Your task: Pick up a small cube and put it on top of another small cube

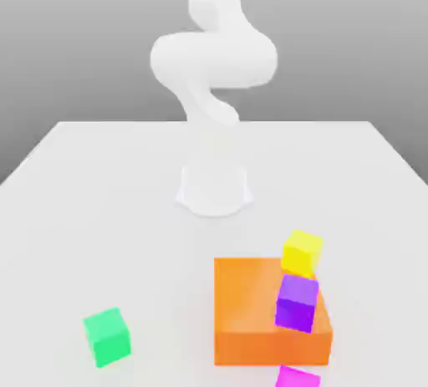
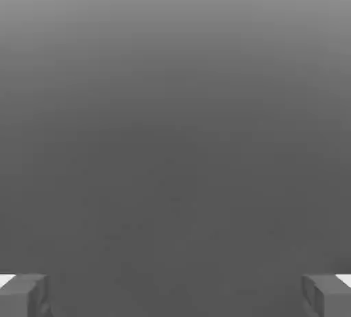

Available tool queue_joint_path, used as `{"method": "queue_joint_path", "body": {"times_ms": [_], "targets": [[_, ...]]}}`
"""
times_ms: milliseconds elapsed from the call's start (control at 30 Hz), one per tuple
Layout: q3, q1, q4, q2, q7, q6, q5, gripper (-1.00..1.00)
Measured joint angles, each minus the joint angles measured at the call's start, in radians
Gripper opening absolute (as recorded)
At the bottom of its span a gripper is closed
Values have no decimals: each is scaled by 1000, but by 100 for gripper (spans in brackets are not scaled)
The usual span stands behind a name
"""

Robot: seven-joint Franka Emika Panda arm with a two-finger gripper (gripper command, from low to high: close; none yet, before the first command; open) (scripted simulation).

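Note:
The small magenta-pink cube (image 1: 297,377) lies on the table at the near edge of the exterior view, partly cut off by the frame, just in front of the orange block. The small yellow cube (image 1: 302,252) sits at the orange block's far right corner, directly behind and above the violet-purple cube; whether it rests on the block or on that cube I cannot tell. In the hand view my gripper (image 2: 175,296) is open, its two grey fingertips (image 2: 22,295) spread wide with nothing between them, facing plain grey background.
A large orange block (image 1: 251,310) stands near the front right of the white table (image 1: 100,210), with a violet-purple cube (image 1: 297,302) on its right part. A green cube (image 1: 107,337) sits at the front left. The arm's white base (image 1: 214,186) stands mid-table.

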Motion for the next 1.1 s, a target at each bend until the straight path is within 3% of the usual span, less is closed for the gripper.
{"method": "queue_joint_path", "body": {"times_ms": [600, 967, 1100], "targets": [[121, -10, 28, 659, 318, 181, -40, 0], [104, 66, 46, 1059, 530, 292, -94, 0], [80, 90, 71, 1204, 559, 392, -118, 0]]}}
